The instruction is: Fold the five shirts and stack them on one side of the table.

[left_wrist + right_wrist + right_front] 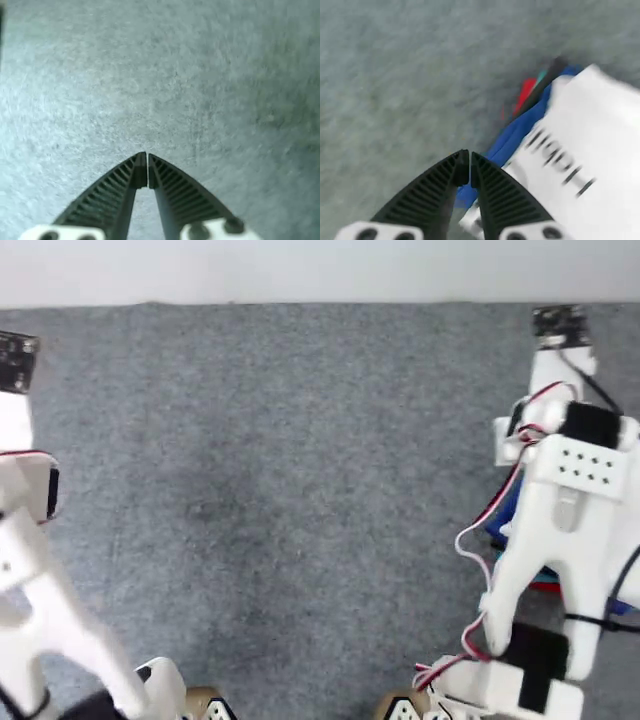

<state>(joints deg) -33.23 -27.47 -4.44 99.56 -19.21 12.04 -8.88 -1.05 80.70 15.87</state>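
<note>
— Tool states, both arms?
— Left tool (147, 170) clenched over the grey desk (300, 440); right tool (469, 167) clenched too (tips meeting).
— And the shirt stack (570, 150)?
— Four o'clock on the desk, under the right arm: white shirt (590, 130) topmost, blue shirt (520, 130) beneath.

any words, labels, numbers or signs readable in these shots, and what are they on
Dark lettering on the white shirt, seen in the right wrist view: it is there, but too blurred to read.
Blue shirt under the white one: no print on the part that shows.
Grey table cover: no text or signs.
Nothing else carries legible writing.
</note>
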